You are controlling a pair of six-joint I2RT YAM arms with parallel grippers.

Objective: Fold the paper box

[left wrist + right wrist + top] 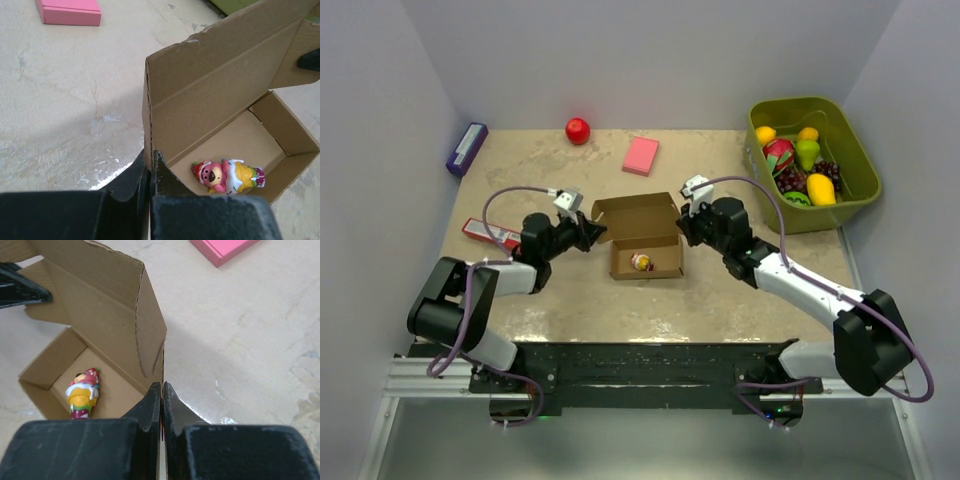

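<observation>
Far left, against the wall: a purple pack (467, 148). Nearer, partly under the left arm: a flat red packet (480, 232). At the back, a red ball (578, 130), well apart from all else.

Next, the left gripper (592, 232), pressed together on the left edge of the box (640, 238). In the left wrist view, fingers (130, 175) closed, with the cardboard corner nipped between them.

Mid-table, between the two grippers: the box, brown and plain, open on top. Lid raised at the far side and leaning back, its side flaps bent forward. Inside, on the floor toward the near wall: a small toy (641, 262) in pink, yellow and white, lying on its side. Behind the box, toward the back wall and apart from it: a flat pink block (641, 155).

At the box's right edge, the right gripper (684, 224), likewise clamped on cardboard. In the right wrist view, fingers (147, 407) tight on the thin edge of the right flap.

Far right, at the table's corner: a green bin (858, 170), full of toy fruit (800, 165). Under all of it, a mottled beige table (740, 300).
</observation>
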